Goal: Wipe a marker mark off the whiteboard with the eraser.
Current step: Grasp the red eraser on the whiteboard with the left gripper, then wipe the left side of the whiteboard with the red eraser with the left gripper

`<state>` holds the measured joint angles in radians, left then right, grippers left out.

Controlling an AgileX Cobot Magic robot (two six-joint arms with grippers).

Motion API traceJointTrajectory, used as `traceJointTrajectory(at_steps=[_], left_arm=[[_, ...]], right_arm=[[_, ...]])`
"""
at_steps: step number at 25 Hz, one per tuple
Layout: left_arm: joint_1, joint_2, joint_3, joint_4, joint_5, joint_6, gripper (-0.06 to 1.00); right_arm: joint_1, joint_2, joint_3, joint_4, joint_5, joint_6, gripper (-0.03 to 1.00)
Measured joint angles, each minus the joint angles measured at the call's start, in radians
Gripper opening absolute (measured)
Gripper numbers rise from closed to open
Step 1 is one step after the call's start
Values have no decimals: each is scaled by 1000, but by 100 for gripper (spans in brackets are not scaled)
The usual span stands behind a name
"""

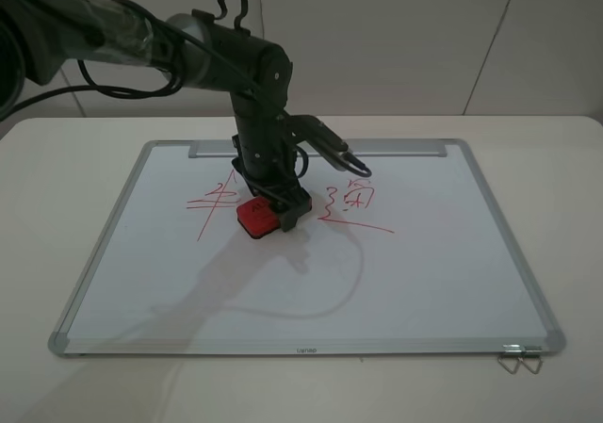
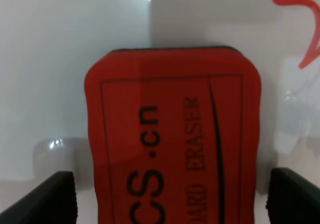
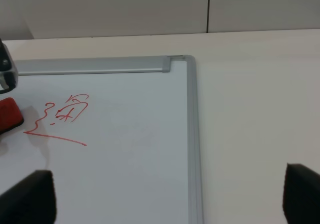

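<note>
White table is carrying the whiteboard (image 1: 424, 282); my left gripper (image 1: 270, 208), jaws straddling the eraser (image 1: 255, 217), is sitting just right of the mark (image 1: 215, 200).

The whiteboard (image 1: 424, 272) is showing a smooth, slightly glossy white face, reflecting a bright glint, inside a thin brushed silver-grey metal frame with a matching tray strip at its 12 o'clock edge. The eraser (image 2: 172, 139) is looking like matt red plastic or foam with black print and a dark felt-like edge. The marker mark (image 1: 215, 200) is lying as thin red ink. The left gripper (image 1: 273, 211) is appearing as matt black plastic. The table (image 1: 565, 206) is looking smooth, matt cream.
</note>
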<state>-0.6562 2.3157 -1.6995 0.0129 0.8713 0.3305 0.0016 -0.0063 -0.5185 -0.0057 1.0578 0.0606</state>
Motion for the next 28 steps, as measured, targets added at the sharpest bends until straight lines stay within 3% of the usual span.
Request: traceJointTrajectory(at_steps=[6, 10, 28], left_arm=[[0, 7, 1, 0, -1, 0, 74], [0, 7, 1, 0, -2, 0, 57], [0, 7, -3, -2, 0, -14, 57]], right_arm=[[0, 0, 0, 6, 0, 0, 83], [0, 0, 0, 6, 0, 0, 83], [0, 0, 0, 6, 0, 0, 83]])
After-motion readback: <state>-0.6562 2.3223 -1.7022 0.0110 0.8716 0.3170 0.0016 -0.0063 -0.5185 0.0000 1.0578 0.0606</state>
